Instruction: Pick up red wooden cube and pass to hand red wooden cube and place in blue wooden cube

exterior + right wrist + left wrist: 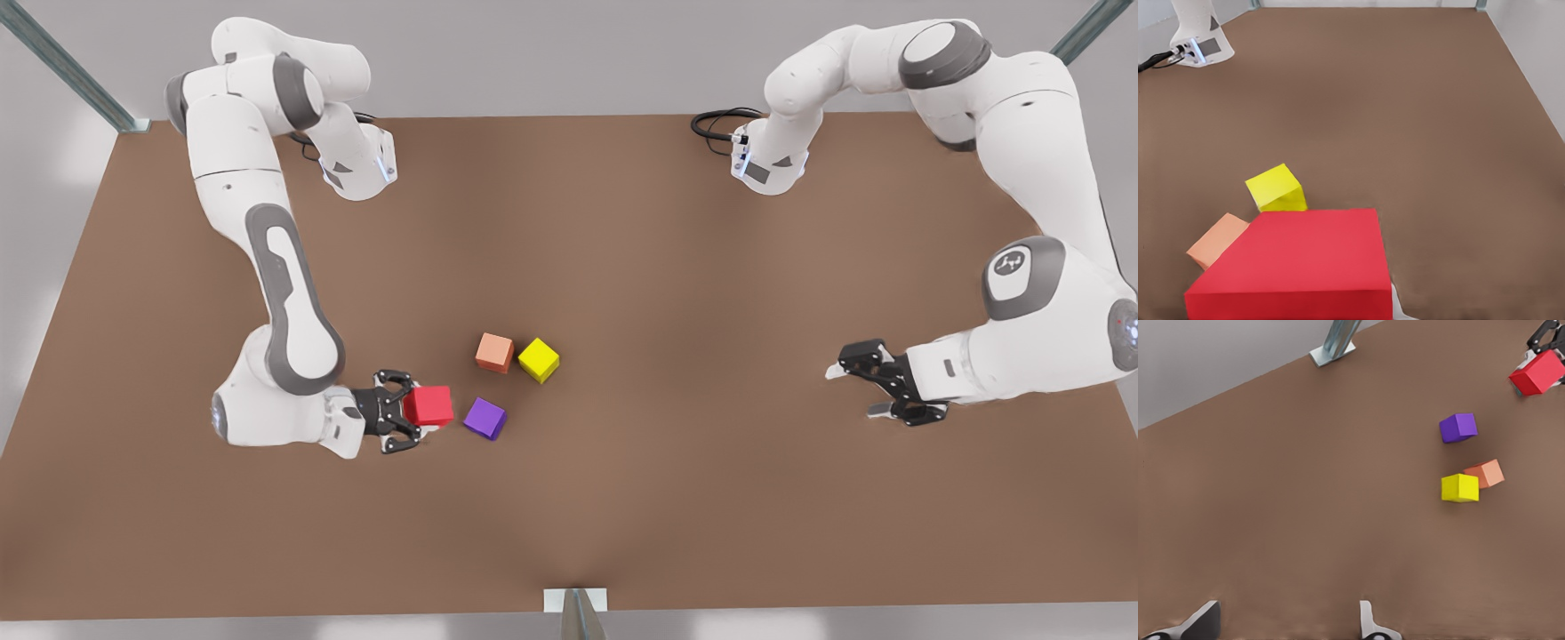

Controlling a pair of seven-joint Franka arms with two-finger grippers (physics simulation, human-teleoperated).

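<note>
Right end effector (414,412): at 9 o'clock of the cube cluster in the front view, reaching in level with the worktop (622,267) and clenched on the red cube (428,405). Cube sits between the two fingers, one on each opposite face, as suits a side grasp after the hand-over. Appears somewhat larger than its neighbours from above, so judged slightly raised off the worktop; not certain. Close under the camera in the right wrist view (1298,263).

Left end effector (853,391): far off at 3 o'clock of the cluster, drawing away after the pass. Released, fingers (1368,621) spread wide over bare worktop, nothing between them. Turned toward the cubes, the stance left from giving the pass.

Remaining cubes, taken from the red cube in the front view:
- purple cube (484,418), at 3 to 4 o'clock, just beside but apart
- orange cube (494,352), at 1 o'clock, near
- yellow cube (539,359), at 2 o'clock, touching or nearly touching the orange one
- blue cube, mostly hidden by the red cube and the right arm

Count: five cubes, one each of red, purple, orange, yellow and blue; two arms; two end effectors.

Step in hand, judged: pick-up secured; pass done; placing not yet done.
</note>
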